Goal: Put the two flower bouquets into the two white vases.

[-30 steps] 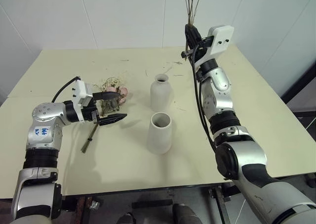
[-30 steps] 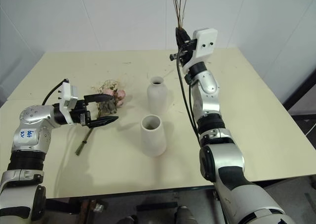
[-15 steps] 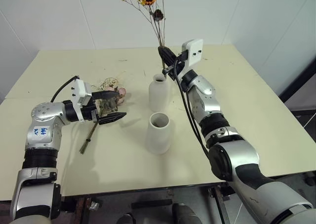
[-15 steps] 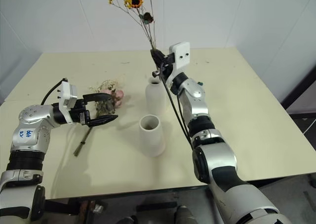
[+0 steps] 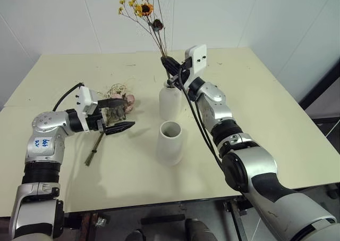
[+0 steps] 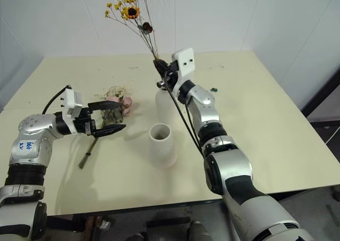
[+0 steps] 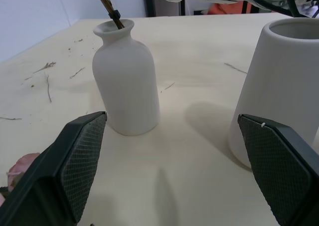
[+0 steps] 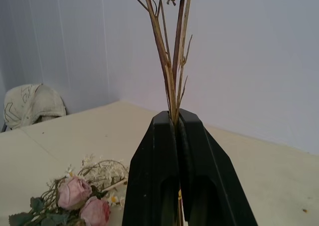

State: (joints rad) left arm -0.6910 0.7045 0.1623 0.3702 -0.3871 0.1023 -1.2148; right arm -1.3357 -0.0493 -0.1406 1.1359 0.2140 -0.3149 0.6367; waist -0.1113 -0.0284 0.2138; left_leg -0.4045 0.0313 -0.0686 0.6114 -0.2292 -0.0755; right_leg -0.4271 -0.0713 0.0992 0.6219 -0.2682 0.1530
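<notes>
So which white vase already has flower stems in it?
The round bottle-shaped vase, farther back; the yellow bouquet's stems enter its narrow neck. The cone vase is empty.

Bottle vase (image 7: 125,81): matt white ceramic, smooth, faintly chalky. Cone vase (image 7: 279,86): same matt white finish. Bench (image 5: 276,118): pale cream, smooth, low sheen. Left pincer fingers (image 7: 70,173): black plastic, cross-hatched textured pads. Right pincer fingers (image 8: 159,176): smooth semi-gloss black. Yellow bouquet (image 5: 142,9) stems: dry, woody, rough.

Bright, even overhead light, soft shadows beside the vases on the table (image 5: 265,108), sharp focus, no glare.
</notes>
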